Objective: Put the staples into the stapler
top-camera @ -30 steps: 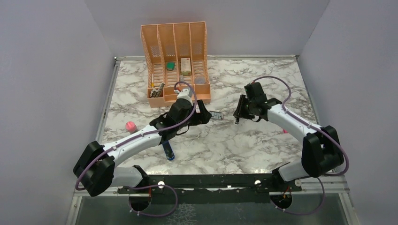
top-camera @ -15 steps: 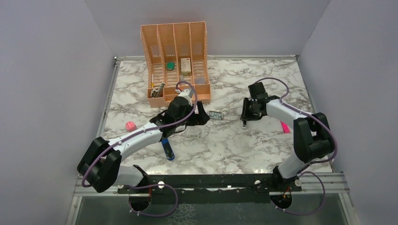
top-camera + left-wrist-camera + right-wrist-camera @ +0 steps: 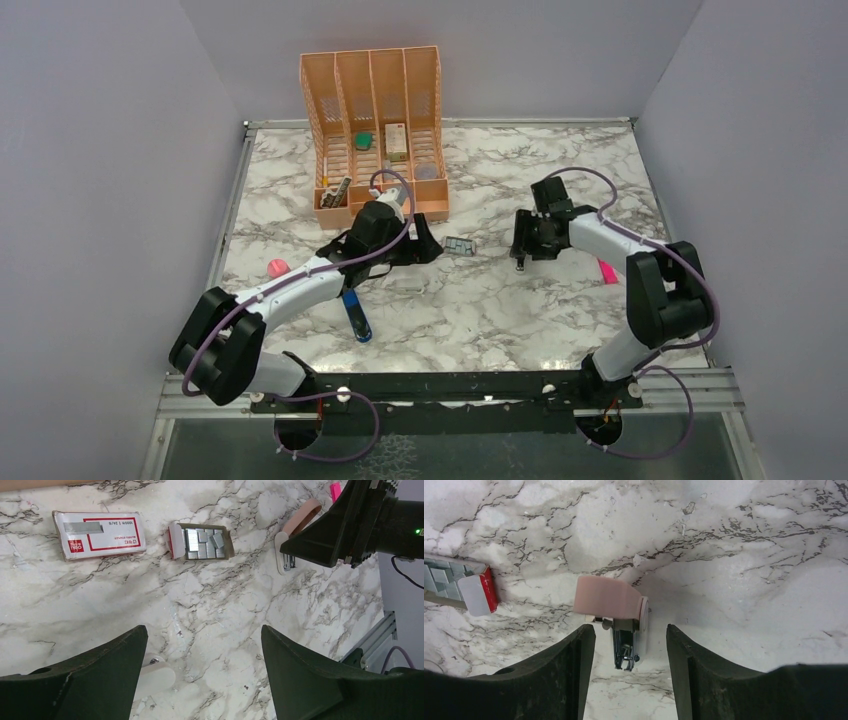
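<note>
The staples lie as grey strips in a small open tray (image 3: 205, 542), also seen from above (image 3: 460, 245) and at the right wrist view's left edge (image 3: 444, 580). Their red-and-white sleeve (image 3: 99, 534) lies to the tray's left. A small stapler with a pink top (image 3: 606, 600), a white base and an open silver channel (image 3: 625, 647) lies right of the tray (image 3: 287, 545). My right gripper (image 3: 630, 630) is open, low over it (image 3: 520, 250), with the channel's end between the jaws. My left gripper (image 3: 204, 630) is open and empty, near the tray (image 3: 425, 245).
A slim blue object with a black end (image 3: 355, 315) lies near the left arm. An orange file organizer (image 3: 375, 130) stands at the back. A pink marker (image 3: 607, 270) lies at the right and a pink round thing (image 3: 278, 267) at the left. A white rounded piece (image 3: 155, 677) sits by my left finger.
My right arm has folded in towards the right and its gripper has settled over the stapler. My left gripper has hardly moved. The tray has not moved.
</note>
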Controlling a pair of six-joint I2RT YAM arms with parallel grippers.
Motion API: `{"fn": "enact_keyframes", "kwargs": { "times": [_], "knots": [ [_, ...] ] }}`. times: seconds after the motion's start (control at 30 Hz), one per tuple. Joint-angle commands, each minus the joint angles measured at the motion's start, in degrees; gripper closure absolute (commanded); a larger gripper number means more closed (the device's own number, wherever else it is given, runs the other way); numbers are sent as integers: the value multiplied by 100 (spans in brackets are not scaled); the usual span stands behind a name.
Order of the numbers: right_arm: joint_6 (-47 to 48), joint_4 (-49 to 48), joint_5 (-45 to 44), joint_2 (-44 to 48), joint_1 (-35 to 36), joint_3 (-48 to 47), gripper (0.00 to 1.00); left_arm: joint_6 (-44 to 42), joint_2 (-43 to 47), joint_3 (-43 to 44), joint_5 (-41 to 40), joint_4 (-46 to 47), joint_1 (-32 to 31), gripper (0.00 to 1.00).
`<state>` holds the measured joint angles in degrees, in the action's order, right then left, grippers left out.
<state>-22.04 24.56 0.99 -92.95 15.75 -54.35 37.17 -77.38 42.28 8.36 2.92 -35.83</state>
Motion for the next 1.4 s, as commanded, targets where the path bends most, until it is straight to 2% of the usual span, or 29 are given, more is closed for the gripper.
{"fn": "enact_keyframes", "kwargs": {
  "times": [0.0,0.13,0.27,0.4,0.57,0.7,0.8,0.9,1.07,1.17,1.37],
  "knots": [
    [-138,253,-24,469,-27,-76,39,73,31,-11,148,36,16,16],
    [-159,330,-14,1045,-15,-83,36,325,129,-105,-303,-171,22,16],
    [16,-279,332,1892,157,418,29,511,368,-99,-1439,-1027,53,16],
    [4,-796,853,2121,646,623,32,714,730,-229,-2039,-1421,111,16],
    [-31,-1370,1070,1522,1716,442,37,1201,986,-499,-2295,-1570,127,19],
    [-33,-1711,978,734,2577,-74,34,1400,1084,-499,-2433,-1694,147,25],
    [391,-2124,1169,209,3051,-350,30,1433,1220,-431,-2648,-1852,154,26],
    [879,-2403,1565,-268,3202,-500,25,1422,1415,-358,-2897,-2034,169,26],
    [1736,-2196,1755,-832,3288,-899,24,1362,1705,-350,-3103,-2137,296,26],
    [2131,-2320,1855,-923,3345,-861,27,1132,1753,-207,-2979,-2198,593,26],
    [2796,-2078,2653,-1102,3412,-963,31,1085,1701,-198,-2426,-2038,905,27]
  ]
}}
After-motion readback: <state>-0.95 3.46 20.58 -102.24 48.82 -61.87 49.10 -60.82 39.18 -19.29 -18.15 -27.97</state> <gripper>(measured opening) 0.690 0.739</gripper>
